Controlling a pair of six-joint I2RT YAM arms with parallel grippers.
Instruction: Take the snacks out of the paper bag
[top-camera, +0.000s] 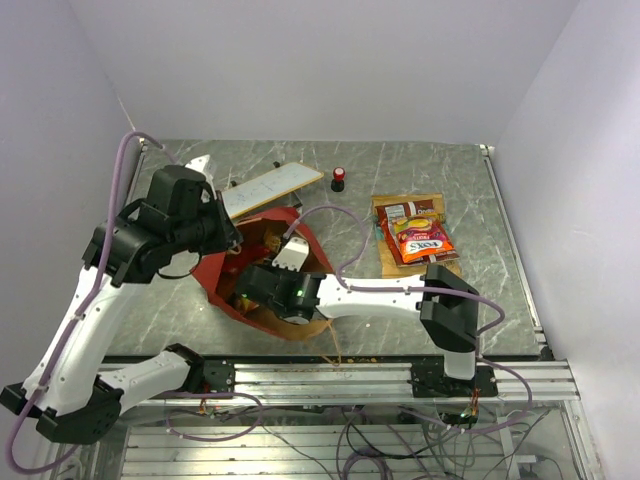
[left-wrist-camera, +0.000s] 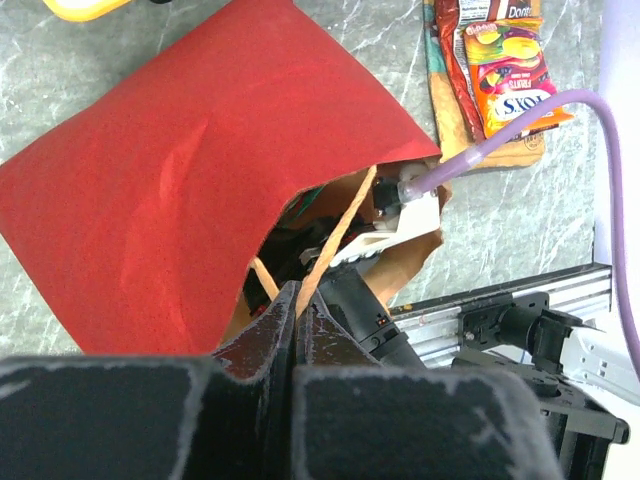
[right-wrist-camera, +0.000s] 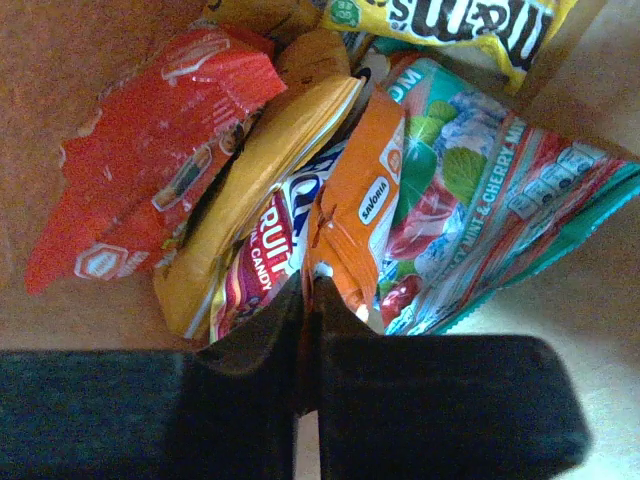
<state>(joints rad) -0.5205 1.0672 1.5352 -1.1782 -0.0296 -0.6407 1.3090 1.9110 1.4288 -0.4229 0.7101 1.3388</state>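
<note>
Left claw (left-wrist-camera: 297, 303) is seen clenched on the tan handle (left-wrist-camera: 338, 228) of the paper bag (left-wrist-camera: 190, 170), jaws pressed together with the twisted cord pinched between them at the bag's mouth. The red outer wall is spread ahead and to the left of that claw, and the bag is laid tilted on the table (top-camera: 480, 290). The right arm is seen inside the mouth, just right of the left claw. Within the bag, the right claw (right-wrist-camera: 308, 298) is clamped on the lower edge of an orange packet (right-wrist-camera: 355, 205), jaws closed with the foil nipped between. Bag contents are noted relative to that claw. A red packet (right-wrist-camera: 150, 150) is seen ahead and left, against the brown kraft inner wall. A yellow-orange packet (right-wrist-camera: 265, 150) is placed just left of the gripped one, and a white-and-purple fruit candy packet (right-wrist-camera: 262, 262) is tucked between those two, right beside the claw. A teal mint-and-cherry packet (right-wrist-camera: 480, 200) is seen just right, overlapped by the orange one, and a yellow packet (right-wrist-camera: 450, 20) is farthest ahead, to the right. All are heaped, overlapping. Outside the bag, well right of both claws, a stack of loose packets (top-camera: 415, 237) is laid on the table, an orange one on top of a brown one. Beyond the claws, a flat white board (top-camera: 268, 187) and a small red-and-black cylinder (top-camera: 339, 178) are seen.
</note>
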